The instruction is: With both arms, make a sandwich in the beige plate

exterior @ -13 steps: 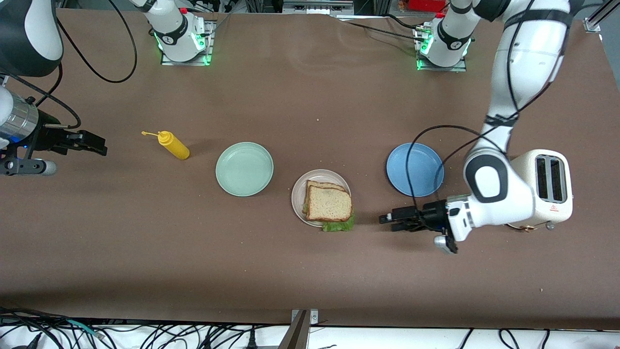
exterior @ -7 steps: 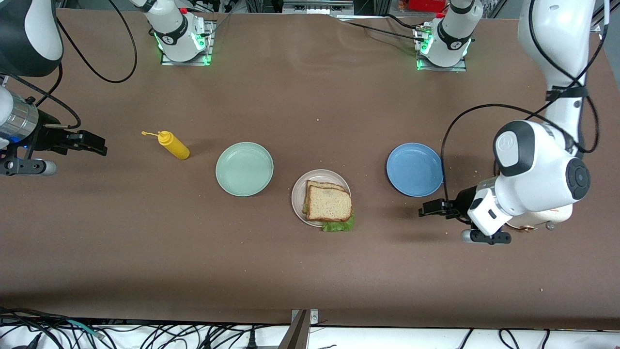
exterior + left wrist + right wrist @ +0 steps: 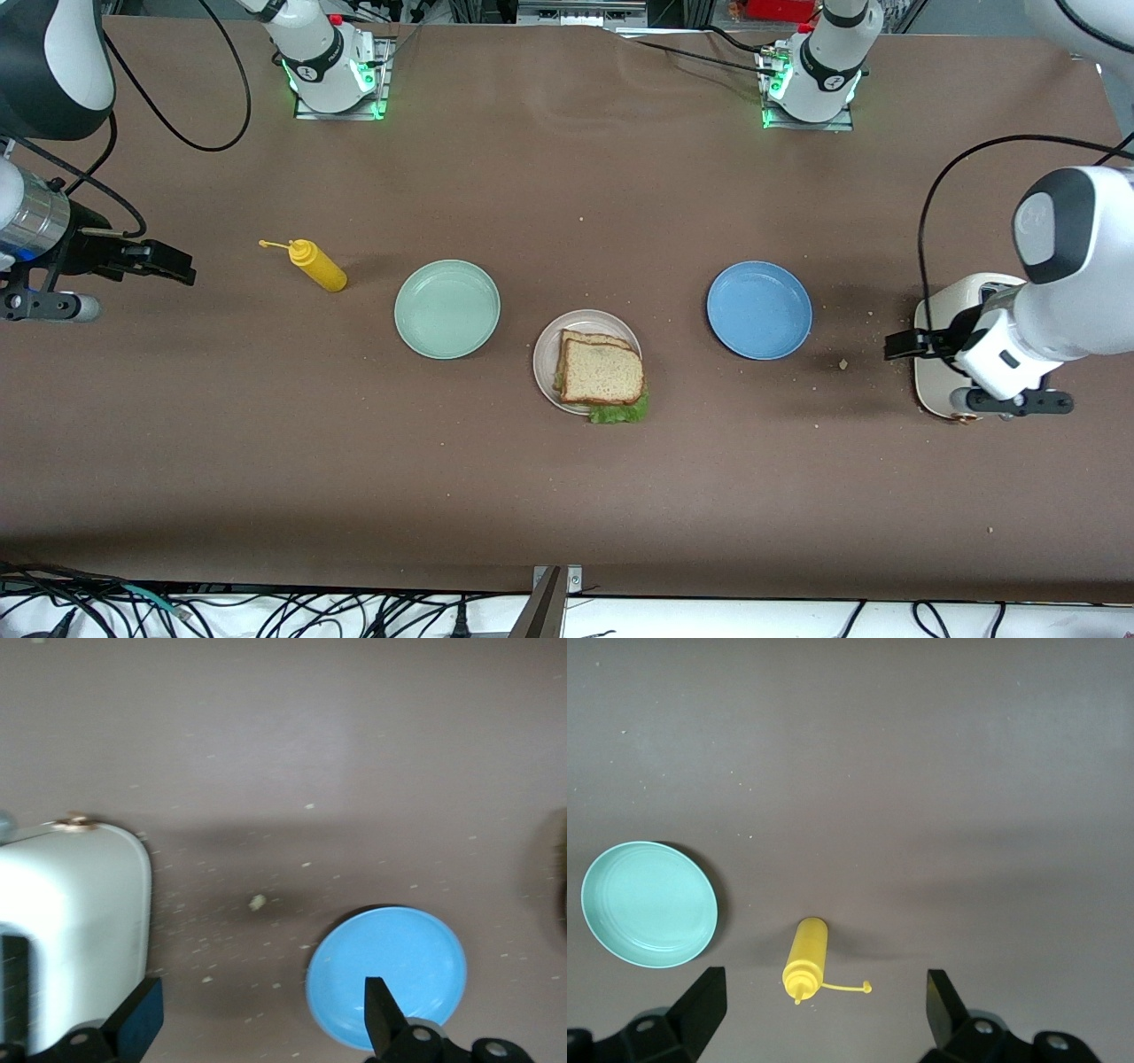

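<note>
A brown table (image 3: 567, 496) held the speckled brown-bread sandwich (image 3: 601, 373) on the round beige plate (image 3: 546, 341). The left gripper (image 3: 905, 345) hung open and empty over the white toaster (image 3: 930, 390); the right gripper (image 3: 173, 262) waited open. Overhanging green lettuce (image 3: 620, 411) risked slipping off.

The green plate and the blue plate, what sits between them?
In the front view, the beige plate holding the sandwich sits between the green plate and the blue plate, slightly nearer the camera.
</note>
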`<move>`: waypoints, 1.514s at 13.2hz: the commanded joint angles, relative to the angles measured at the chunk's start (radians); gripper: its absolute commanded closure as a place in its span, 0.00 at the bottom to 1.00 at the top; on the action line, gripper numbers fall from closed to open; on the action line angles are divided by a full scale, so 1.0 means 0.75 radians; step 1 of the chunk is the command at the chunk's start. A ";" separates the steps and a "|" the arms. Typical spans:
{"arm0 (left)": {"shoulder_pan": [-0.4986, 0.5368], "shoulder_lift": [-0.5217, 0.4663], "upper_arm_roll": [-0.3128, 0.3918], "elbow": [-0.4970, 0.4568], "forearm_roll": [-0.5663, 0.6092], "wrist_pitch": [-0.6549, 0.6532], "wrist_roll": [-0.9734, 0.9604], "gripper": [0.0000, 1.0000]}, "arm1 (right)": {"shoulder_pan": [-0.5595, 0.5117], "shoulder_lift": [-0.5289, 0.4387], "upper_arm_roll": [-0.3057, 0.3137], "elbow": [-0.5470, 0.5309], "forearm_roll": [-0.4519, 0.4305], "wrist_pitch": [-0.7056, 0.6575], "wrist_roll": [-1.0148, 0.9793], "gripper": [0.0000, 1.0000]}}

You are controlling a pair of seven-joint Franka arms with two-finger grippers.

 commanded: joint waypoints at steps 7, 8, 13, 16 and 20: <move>0.068 -0.154 -0.006 -0.042 0.263 -0.141 -0.071 0.00 | -0.009 -0.042 0.017 -0.032 -0.021 -0.021 -0.009 0.00; 0.080 -0.171 -0.006 -0.042 0.263 -0.174 -0.069 0.00 | -0.009 -0.042 0.015 -0.032 -0.021 -0.025 -0.009 0.00; 0.111 -0.222 -0.006 -0.042 0.261 -0.254 -0.075 0.00 | -0.011 -0.040 0.013 -0.030 -0.011 -0.025 0.007 0.00; 0.141 -0.222 -0.008 -0.042 0.259 -0.254 -0.073 0.00 | -0.011 -0.040 0.013 -0.028 -0.007 -0.021 0.007 0.00; 0.148 -0.222 -0.006 -0.025 0.259 -0.254 -0.073 0.00 | -0.011 -0.028 0.013 -0.005 -0.007 -0.023 0.005 0.00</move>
